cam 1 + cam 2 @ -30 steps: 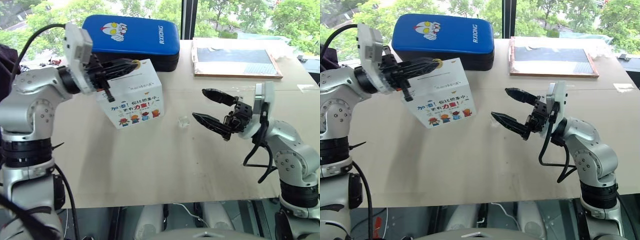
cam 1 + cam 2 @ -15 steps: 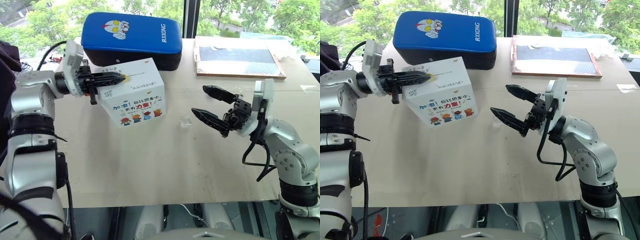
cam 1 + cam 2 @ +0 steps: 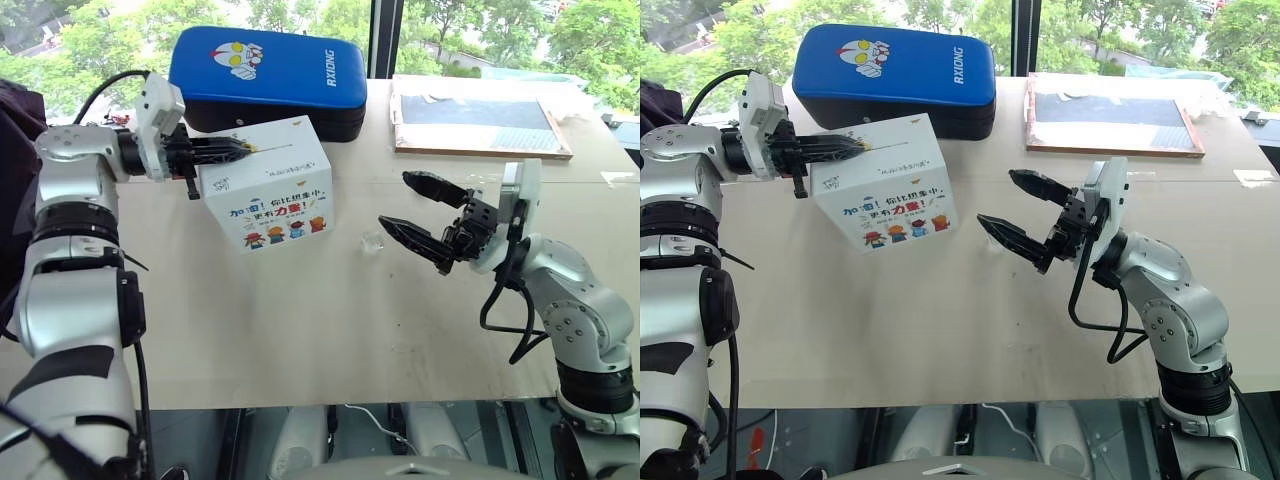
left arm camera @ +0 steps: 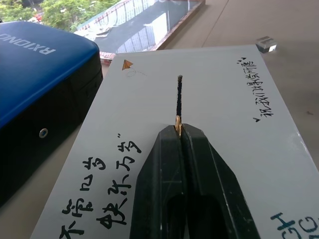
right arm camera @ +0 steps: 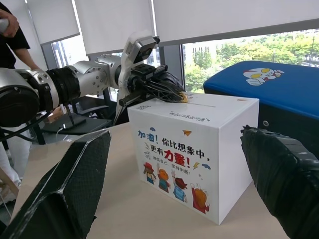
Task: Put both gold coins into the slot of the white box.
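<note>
Gold coin [image 4: 177, 122] | pinched in left jaws | at slot [image 4: 179, 97]

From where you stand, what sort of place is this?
Probably an office or lab room by a big window: a large wooden table stands at the glass, green trees show outside, and roller blinds hang above the panes.
</note>
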You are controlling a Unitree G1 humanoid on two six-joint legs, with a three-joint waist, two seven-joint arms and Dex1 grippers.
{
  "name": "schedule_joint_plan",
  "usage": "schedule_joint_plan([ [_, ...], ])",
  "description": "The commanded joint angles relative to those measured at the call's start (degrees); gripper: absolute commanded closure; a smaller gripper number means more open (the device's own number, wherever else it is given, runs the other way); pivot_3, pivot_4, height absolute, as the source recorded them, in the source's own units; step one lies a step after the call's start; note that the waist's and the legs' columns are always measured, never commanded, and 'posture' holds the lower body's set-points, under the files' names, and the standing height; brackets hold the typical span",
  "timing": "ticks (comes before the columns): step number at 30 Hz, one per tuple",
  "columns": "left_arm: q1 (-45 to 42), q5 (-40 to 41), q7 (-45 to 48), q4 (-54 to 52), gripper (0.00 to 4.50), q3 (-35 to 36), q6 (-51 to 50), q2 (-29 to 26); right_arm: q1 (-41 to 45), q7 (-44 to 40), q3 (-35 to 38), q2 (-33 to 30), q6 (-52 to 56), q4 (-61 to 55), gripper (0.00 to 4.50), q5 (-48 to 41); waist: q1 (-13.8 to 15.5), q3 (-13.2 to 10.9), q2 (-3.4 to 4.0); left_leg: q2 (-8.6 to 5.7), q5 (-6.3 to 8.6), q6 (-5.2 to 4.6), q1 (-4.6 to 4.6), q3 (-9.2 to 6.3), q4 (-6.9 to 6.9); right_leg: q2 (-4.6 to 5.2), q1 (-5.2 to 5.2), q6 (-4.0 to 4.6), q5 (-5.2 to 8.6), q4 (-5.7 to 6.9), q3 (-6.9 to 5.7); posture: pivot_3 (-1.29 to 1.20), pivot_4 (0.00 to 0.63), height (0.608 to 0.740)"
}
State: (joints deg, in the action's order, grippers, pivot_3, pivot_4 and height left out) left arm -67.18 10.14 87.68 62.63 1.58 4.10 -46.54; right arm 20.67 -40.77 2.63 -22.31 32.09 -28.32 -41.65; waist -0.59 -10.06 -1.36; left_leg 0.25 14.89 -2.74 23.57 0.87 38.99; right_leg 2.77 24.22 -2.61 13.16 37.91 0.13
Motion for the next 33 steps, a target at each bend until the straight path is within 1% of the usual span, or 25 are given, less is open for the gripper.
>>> schedule_joint_plan([
  [1,0.2,-3.1,1.0,2.1,3.48,-2.0,-2.3,0.6,0.0,-0.1,0.2,-0.6,-1.3,-2.3,0.0,-0.6,0.0,0.0,0.0,0.0,0.0,0.0,0.01,-0.01,0.03,0.0,0.0,0.0,0.0,0.01,0.0,0.0,0.15,0.74],
  [2,0.1,-2.9,1.0,2.0,3.48,-1.6,-2.7,0.6,0.0,-0.1,0.1,-0.5,-1.3,-2.3,0.0,-0.6,-0.1,0.0,0.0,0.0,0.0,0.0,0.01,0.0,0.04,0.0,-0.01,0.0,0.0,0.01,0.0,0.0,0.15,0.74],
  [3,0.0,-2.8,1.0,1.9,2.82,-1.3,-2.8,0.7,-0.1,-0.1,0.1,-0.5,-1.3,-2.4,0.0,-0.6,-0.1,0.0,0.0,0.0,0.0,0.0,0.01,0.0,0.06,0.0,-0.01,-0.01,0.0,0.01,0.0,0.0,0.15,0.74],
  [4,0.0,-3.2,-2.2,1.8,2.53,-0.8,-1.1,0.9,-0.1,0.0,0.1,-0.5,-1.2,-2.3,0.0,-0.7,-0.1,0.0,0.0,0.0,0.0,-0.01,0.02,0.0,0.06,0.0,-0.01,-0.01,0.0,0.01,-0.01,0.0,0.15,0.74],
  [5,-0.1,-3.5,-5.0,1.9,2.0,-0.4,0.0,1.1,-0.1,0.0,0.1,-0.5,-1.2,-2.4,0.0,-0.7,0.0,0.0,0.0,0.0,0.0,-0.01,0.02,-0.01,0.06,0.0,-0.01,-0.01,0.0,0.01,-0.01,0.0,0.15,0.74],
  [7,-0.5,-2.5,-6.3,1.2,1.11,0.9,-0.5,1.1,-0.3,0.1,0.1,-0.5,-1.1,-2.6,0.0,-0.8,0.0,0.0,0.0,0.01,0.0,0.0,0.04,-0.05,0.08,0.01,-0.01,-0.01,-0.01,0.02,-0.03,0.0,0.15,0.74],
  [9,-1.2,-1.3,-7.4,0.0,0.08,2.1,-2.7,1.2,-0.5,0.2,0.2,-0.7,-1.0,-2.9,0.0,-0.9,0.0,0.0,0.0,0.0,0.0,-0.01,0.07,-0.09,0.1,0.0,-0.01,-0.01,-0.01,0.03,-0.07,0.0,0.15,0.74],
  [11,-1.8,2.1,-6.9,-4.7,0.01,4.5,-6.2,1.6,-1.1,0.3,0.7,-1.2,-1.1,-3.1,0.0,-0.8,0.0,0.0,-0.01,0.0,0.0,-0.01,0.12,-0.14,0.14,0.0,0.0,-0.01,-0.01,0.03,-0.13,0.0,0.15,0.74],
  [14,0.6,8.9,-6.3,-20.0,0.01,7.5,-16.9,1.7,-2.8,0.5,2.4,-2.2,-1.6,-3.6,0.0,-1.0,0.0,-0.1,-0.09,0.0,0.0,0.0,0.28,-0.28,0.2,0.03,0.02,-0.02,-0.02,-0.02,-0.25,0.0,0.15,0.74],
  [17,9.4,17.7,-9.1,-42.7,0.01,9.9,-30.9,1.2,-6.2,-0.4,4.6,-4.3,-2.5,-3.6,0.0,-0.8,-0.2,-0.1,-0.09,0.01,0.0,0.0,0.35,-0.32,0.21,0.14,0.02,-0.04,-0.01,-0.06,-0.28,0.0,0.15,0.74],
  [19,18.0,22.7,-13.8,-58.1,0.01,11.0,-39.3,1.7,-9.7,-2.5,5.7,-6.3,-4.2,-3.0,0.0,0.6,-0.4,0.0,0.06,0.0,0.01,0.0,0.31,-0.29,0.15,0.24,0.04,-0.07,0.01,-0.09,-0.21,0.0,0.15,0.74],
  [20,23.1,24.8,-17.0,-65.3,0.01,11.4,-42.6,2.4,-11.8,-3.9,6.2,-7.6,-5.4,-2.6,0.0,1.6,-0.3,0.0,0.07,0.01,0.02,0.01,0.23,-0.27,0.12,0.44,-0.01,-0.14,0.06,-0.12,-0.06,0.0,0.15,0.74],
  [21,27.3,26.0,-20.1,-70.6,0.01,11.7,-44.7,3.3,-13.5,-5.1,6.6,-8.8,-6.6,-2.1,0.0,2.6,-0.2,0.0,0.07,0.01,0.02,0.01,0.2,-0.27,0.12,0.45,-0.03,-0.17,0.09,-0.1,0.02,0.0,0.15,0.74],
  [24,40.1,26.1,-29.7,-83.5,0.01,11.4,-47.5,7.0,-18.4,-8.0,7.6,-10.8,-10.3,-0.3,0.0,4.9,-0.2,0.0,0.08,0.02,0.04,-0.02,0.14,-0.32,0.02,0.42,-0.03,-0.16,0.08,-0.07,0.04,0.0,0.15,0.74],
  [25,44.4,25.0,-31.9,-86.7,0.01,10.7,-47.4,7.7,-19.9,-8.5,7.8,-11.1,-11.4,0.4,0.0,5.4,-0.2,0.0,0.07,0.02,0.04,-0.02,0.1,-0.34,0.01,0.42,-0.07,-0.15,0.08,-0.04,0.05,0.0,0.15,0.74],
  [27,53.6,20.6,-35.1,-91.4,0.01,8.3,-43.9,8.7,-23.7,-10.2,7.9,-11.6,-13.8,1.5,0.0,6.9,-0.2,0.0,0.07,0.03,0.04,-0.01,0.11,-0.36,0.05,0.39,-0.07,-0.12,0.07,0.0,0.07,0.0,0.15,0.74],
  [28,57.0,18.8,-36.3,-92.8,0.01,7.1,-42.6,8.9,-25.2,-10.5,8.1,-11.5,-14.6,1.8,0.0,7.2,0.0,0.0,0.07,0.03,0.04,-0.01,0.07,-0.35,0.04,0.38,-0.07,-0.11,0.07,-0.03,0.11,0.0,0.15,0.74],
  [30,63.4,16.3,-39.1,-94.4,0.01,5.5,-39.3,10.9,-28.2,-11.7,7.6,-11.4,-17.4,3.1,0.0,9.2,0.1,0.0,0.13,0.03,0.03,-0.01,-0.04,-0.36,0.05,0.37,-0.18,-0.07,0.07,-0.02,0.09,0.0,0.15,0.74],
  [33,70.4,11.2,-42.1,-91.7,0.01,3.0,-33.2,12.9,-30.9,-12.5,6.9,-10.6,-21.6,6.2,0.0,12.0,0.3,0.0,0.14,0.03,0.04,-0.01,-0.51,-0.26,0.03,0.43,-0.68,0.18,0.19,-0.13,0.19,0.0,0.15,0.74],
])
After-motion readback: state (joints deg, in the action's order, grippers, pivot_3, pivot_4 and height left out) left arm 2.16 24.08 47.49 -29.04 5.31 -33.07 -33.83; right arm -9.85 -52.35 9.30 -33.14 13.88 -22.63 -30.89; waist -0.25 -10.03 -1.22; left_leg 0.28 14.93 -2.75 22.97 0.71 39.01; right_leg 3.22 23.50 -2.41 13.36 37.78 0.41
